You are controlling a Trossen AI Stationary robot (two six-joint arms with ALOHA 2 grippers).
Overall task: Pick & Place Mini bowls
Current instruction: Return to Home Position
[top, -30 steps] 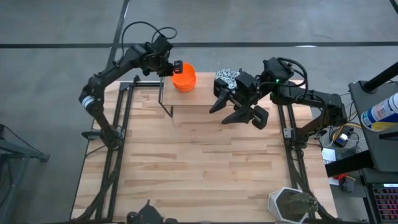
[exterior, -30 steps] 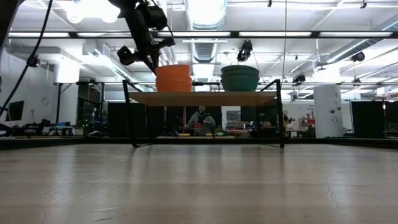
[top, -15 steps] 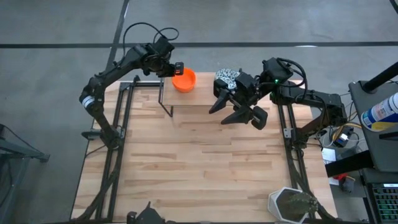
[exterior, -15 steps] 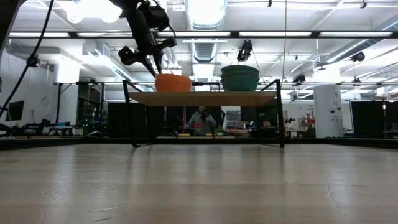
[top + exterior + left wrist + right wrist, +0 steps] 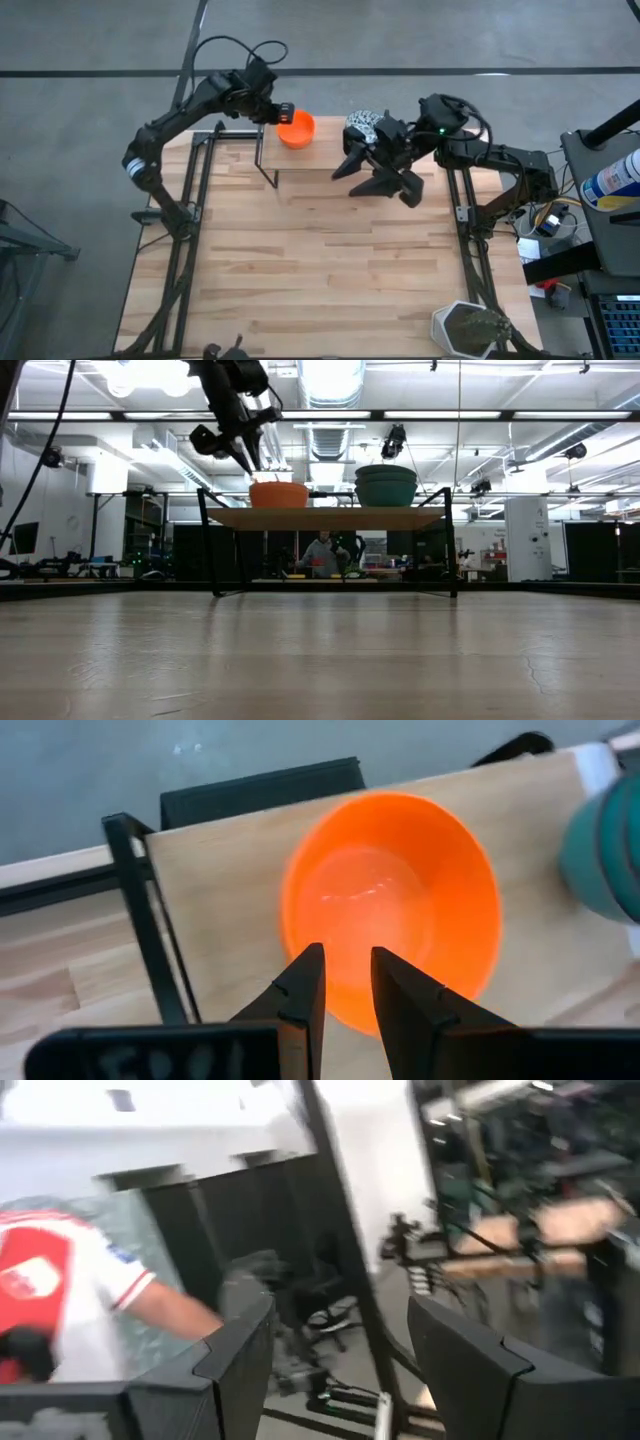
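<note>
You get soft, even light from above on the wooden table (image 5: 320,260) in the high view, and the shadows there are faint. At table height you look straight into the ceiling lights (image 5: 330,375) — they burn out to white, so the shelf (image 5: 325,517) and what stands on it show as backlit shapes, and the tabletop in front carries a dull sheen. In the left wrist view the orange bowl (image 5: 390,910) is brightly lit, with a pale gleam in its bottom. The right wrist view holds a patch of white glare — its surroundings are dim.
</note>
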